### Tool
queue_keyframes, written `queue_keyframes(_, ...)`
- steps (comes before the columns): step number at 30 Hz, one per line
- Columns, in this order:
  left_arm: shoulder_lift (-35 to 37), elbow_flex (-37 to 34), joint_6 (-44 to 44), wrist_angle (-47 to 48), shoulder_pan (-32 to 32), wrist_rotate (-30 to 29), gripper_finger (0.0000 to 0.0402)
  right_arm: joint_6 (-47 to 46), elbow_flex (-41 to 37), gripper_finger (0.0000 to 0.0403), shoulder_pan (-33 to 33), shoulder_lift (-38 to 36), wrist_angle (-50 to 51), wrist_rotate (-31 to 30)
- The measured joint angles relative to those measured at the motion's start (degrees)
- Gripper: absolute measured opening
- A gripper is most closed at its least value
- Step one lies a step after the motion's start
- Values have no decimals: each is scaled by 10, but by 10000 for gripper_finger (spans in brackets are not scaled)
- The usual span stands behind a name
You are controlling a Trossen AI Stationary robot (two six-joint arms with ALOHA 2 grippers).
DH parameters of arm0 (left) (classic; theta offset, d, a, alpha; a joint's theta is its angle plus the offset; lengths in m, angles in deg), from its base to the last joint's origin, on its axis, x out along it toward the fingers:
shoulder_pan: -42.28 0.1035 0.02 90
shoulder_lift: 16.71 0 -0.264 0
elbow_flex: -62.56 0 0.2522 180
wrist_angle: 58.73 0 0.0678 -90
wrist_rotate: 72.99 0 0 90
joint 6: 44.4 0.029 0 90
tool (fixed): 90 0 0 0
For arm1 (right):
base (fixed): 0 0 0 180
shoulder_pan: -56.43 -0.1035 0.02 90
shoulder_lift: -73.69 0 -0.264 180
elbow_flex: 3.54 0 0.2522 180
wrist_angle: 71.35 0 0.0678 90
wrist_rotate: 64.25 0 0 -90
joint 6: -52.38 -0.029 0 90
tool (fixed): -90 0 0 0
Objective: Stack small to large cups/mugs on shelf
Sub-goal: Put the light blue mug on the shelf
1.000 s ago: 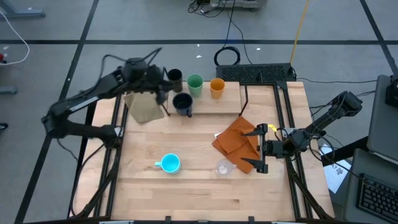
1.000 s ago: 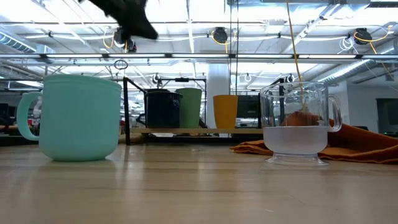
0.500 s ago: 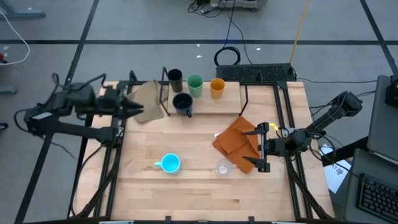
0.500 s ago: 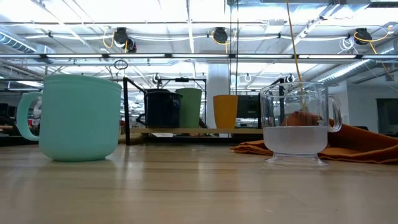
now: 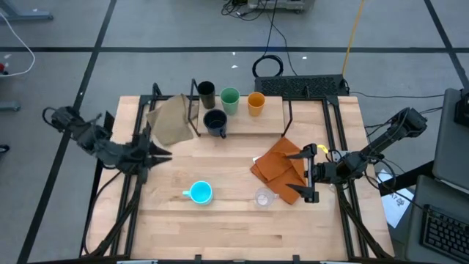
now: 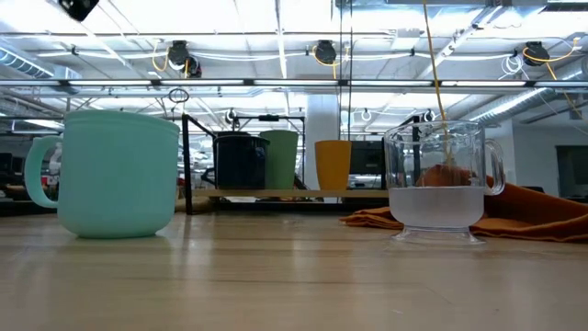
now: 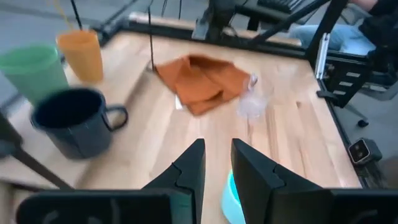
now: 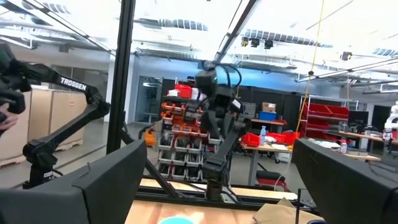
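Note:
On the shelf (image 5: 249, 125) stand the dark brown cup (image 5: 206, 92), green cup (image 5: 230, 100), orange cup (image 5: 256, 103) and navy mug (image 5: 215, 122). The light blue mug (image 5: 199, 193) and the clear cup (image 5: 263, 197) stand on the tabletop. My left gripper (image 5: 163, 154) hovers open at the table's left edge, well left of the blue mug; its wrist view shows the navy mug (image 7: 71, 121) and the clear cup (image 7: 250, 102) ahead. My right gripper (image 5: 306, 174) waits wide open at the right side, by the orange cloth (image 5: 278, 165).
A tan cloth (image 5: 170, 121) lies beside the shelf's left end, by a black metal post (image 5: 194, 110). The orange cloth lies between the shelf and the clear cup. Black frame rails run along the table's left and right sides. Bare wood lies near the front edge (image 5: 242, 235).
My left arm has drawn back from above the shelf's left end, swinging toward the table's left edge and then nearer. It has almost left the top of the low view. The cups and cloths have kept their places.

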Motion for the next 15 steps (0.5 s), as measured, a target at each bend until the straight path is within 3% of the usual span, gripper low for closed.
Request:
queue_keyframes(7,-50,-17,-80,-6,-4,8,79,6,0,393,0,0,0,0)
queue_keyframes(15,-157,-19,-146,19,1,142,79,24,0,393,0,0,0,0)
